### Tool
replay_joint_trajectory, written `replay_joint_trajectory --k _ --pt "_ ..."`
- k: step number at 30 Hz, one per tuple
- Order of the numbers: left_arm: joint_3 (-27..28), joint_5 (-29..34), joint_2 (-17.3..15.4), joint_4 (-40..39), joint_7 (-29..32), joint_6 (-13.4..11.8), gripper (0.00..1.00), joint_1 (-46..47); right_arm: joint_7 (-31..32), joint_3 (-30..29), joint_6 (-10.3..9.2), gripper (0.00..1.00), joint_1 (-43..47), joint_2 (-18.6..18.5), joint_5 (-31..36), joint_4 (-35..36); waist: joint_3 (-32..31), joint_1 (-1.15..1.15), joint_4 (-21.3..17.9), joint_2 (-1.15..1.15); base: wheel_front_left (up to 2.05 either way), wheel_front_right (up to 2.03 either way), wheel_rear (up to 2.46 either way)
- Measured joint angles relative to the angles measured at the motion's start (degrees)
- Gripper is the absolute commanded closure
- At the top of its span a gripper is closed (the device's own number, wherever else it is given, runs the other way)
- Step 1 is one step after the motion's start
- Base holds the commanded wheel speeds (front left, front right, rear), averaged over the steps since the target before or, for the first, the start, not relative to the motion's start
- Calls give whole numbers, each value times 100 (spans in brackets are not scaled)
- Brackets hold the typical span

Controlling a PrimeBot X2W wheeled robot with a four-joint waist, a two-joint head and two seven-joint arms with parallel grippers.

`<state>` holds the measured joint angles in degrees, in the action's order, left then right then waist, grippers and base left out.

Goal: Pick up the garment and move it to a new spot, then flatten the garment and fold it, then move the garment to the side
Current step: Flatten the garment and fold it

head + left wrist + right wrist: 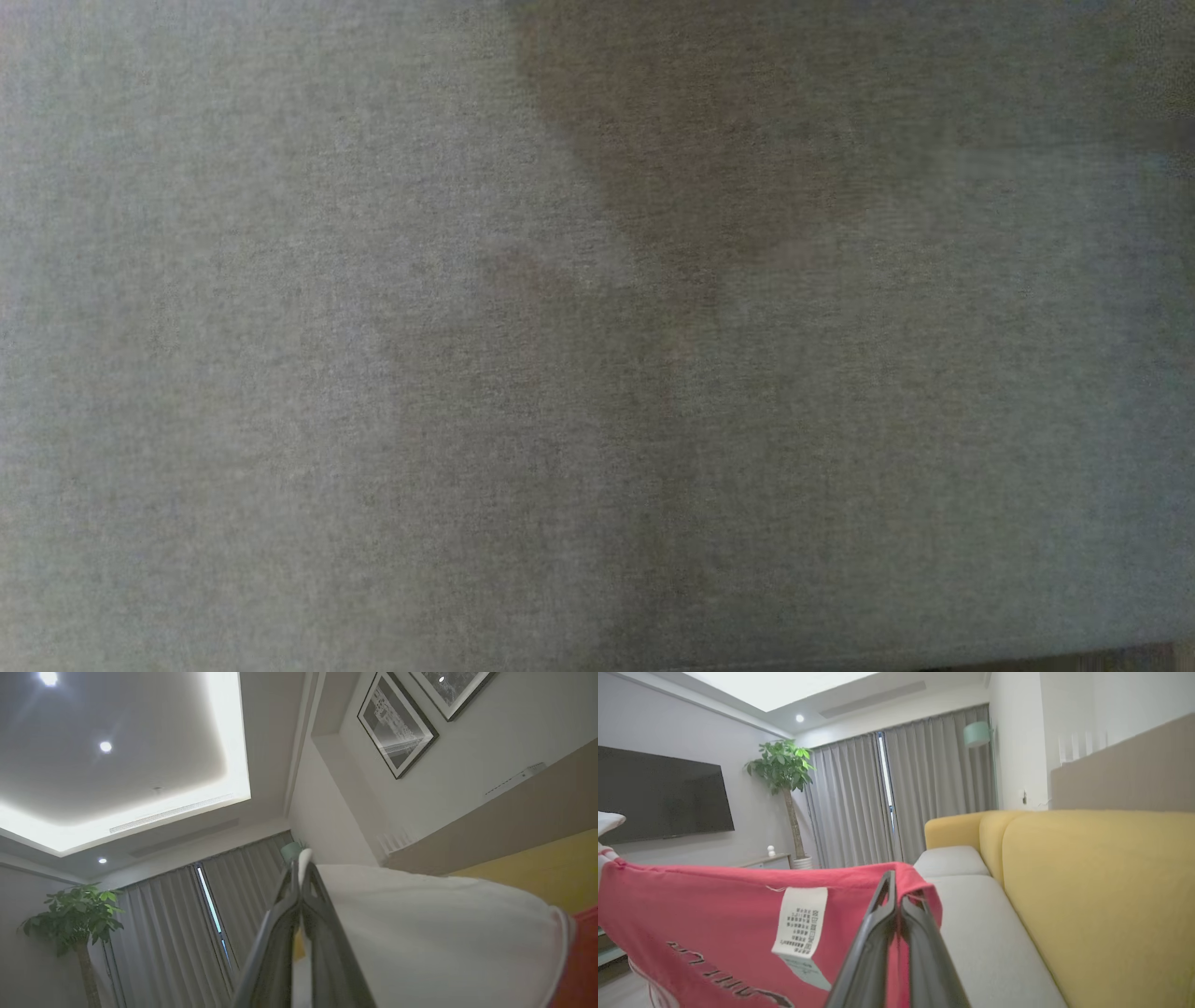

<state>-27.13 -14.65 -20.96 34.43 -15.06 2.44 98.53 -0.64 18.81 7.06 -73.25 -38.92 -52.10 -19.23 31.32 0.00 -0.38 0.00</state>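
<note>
The garment [714,914] is a red and white top held up in the air between both arms. In the right wrist view its red part hangs to the left, with a white care label [801,921] and dark printed lettering. My right gripper [896,891] is shut on the red hem. In the left wrist view the garment [420,933] shows as white cloth with a red band at the far right. My left gripper [301,868] is shut on the white edge, fingers pointing up toward the ceiling.
A sofa with a yellow back [1101,891] and a light grey seat [985,933] runs along the right. The head view shows grey woven fabric [280,373] with a reddish-brown shadow [691,159]. A TV [658,795], a potted plant [784,770] and grey curtains [924,788] stand beyond.
</note>
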Motion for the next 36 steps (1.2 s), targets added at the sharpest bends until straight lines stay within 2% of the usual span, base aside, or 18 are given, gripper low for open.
replay_joint_trajectory --k 4,11,19,23,25,32,36 --pt "123 -146 3 -385 -7 211 100 -855 -167 595 0 100 152 -57 -214 -255 129 1 104 0 0 0 0" --pt "44 -500 -75 -1410 -7 397 100 -3450 -250 1608 0 100 1404 -271 -854 -335 0 0 218 0 0 0 0" --pt "287 -1419 -678 -2605 -2 466 100 -6541 -760 1766 0 100 3522 -902 -2132 241 -689 -2 258 1 0 0 0" --pt "264 -1699 -1111 -3065 200 469 100 -7686 -970 1820 0 100 4545 -1148 -2501 658 -1096 -3 255 1 0 0 0" --pt "220 -1718 -1307 -3322 345 453 100 -8184 -1028 1876 0 100 4957 -1233 -2598 855 -1298 -3 233 1 0 0 0" --pt "79 -2135 -1728 -4346 1067 32 100 -9974 -1154 1956 0 100 6148 -1631 -2920 1480 -1892 -3 122 1 0 0 0" --pt "135 -2299 -1875 -4777 1212 -147 100 -10234 -1224 1912 0 100 6655 -1756 -3041 1708 -1963 -3 100 1 0 0 0"
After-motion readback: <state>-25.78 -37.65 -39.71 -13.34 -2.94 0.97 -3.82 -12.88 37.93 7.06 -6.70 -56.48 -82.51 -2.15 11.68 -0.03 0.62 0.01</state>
